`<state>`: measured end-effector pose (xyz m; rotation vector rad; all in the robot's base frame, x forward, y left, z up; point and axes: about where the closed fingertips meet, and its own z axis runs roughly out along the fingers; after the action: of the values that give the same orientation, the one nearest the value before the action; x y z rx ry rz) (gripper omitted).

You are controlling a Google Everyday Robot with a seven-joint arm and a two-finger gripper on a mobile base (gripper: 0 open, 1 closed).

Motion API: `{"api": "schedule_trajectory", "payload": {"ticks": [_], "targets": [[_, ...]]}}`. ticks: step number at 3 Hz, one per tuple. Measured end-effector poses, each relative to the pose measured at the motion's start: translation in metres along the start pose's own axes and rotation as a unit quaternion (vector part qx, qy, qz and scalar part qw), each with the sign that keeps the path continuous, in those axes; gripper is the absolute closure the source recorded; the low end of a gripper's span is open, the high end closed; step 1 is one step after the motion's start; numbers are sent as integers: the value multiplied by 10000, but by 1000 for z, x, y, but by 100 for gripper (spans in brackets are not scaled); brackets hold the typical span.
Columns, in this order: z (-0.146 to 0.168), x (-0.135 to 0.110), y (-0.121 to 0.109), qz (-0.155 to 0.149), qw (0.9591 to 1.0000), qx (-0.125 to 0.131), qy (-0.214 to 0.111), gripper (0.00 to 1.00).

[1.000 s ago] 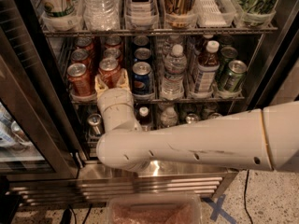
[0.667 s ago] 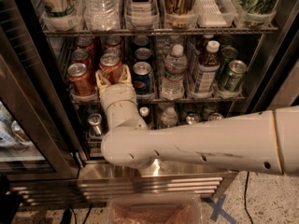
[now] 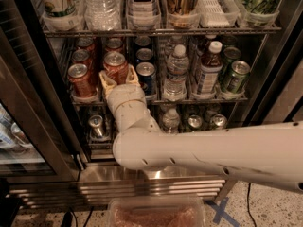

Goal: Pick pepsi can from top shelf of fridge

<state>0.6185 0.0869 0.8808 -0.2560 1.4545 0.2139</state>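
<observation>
The pepsi can [image 3: 116, 66], red with a silver top, stands at the front of its lane on the top shelf [image 3: 203, 100], a chrome wire rack in the fridge [image 3: 156, 176]. My gripper [image 3: 118, 74] reaches into the fridge from below. One finger is on each side of this can, and the gripper is shut on it. The can sits slightly higher than the red can [image 3: 80, 79] to its left. My white arm [image 3: 213, 150] crosses the lower half of the view and hides part of the rack below.
More red cans stand behind and to the left. Blue cans [image 3: 146, 74], water bottles [image 3: 176, 74] and green cans [image 3: 235, 77] fill the lanes to the right. A rack of large bottles [image 3: 161, 31] is just above. The dark door frame [image 3: 33, 112] is left. A plastic bin [image 3: 156, 214] is on the floor.
My gripper and wrist have moved up and a little right. The red can between the fingers now sits higher against its neighbours than before.
</observation>
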Motion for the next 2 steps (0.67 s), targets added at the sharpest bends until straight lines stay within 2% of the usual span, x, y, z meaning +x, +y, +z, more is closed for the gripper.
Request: {"api": "schedule_trajectory", "payload": {"ticks": [1,2], "targets": [[-21,-6,0,67,9990,-367,262,100],[-47,-17,-1,134,9952,-826,508,100]]}}
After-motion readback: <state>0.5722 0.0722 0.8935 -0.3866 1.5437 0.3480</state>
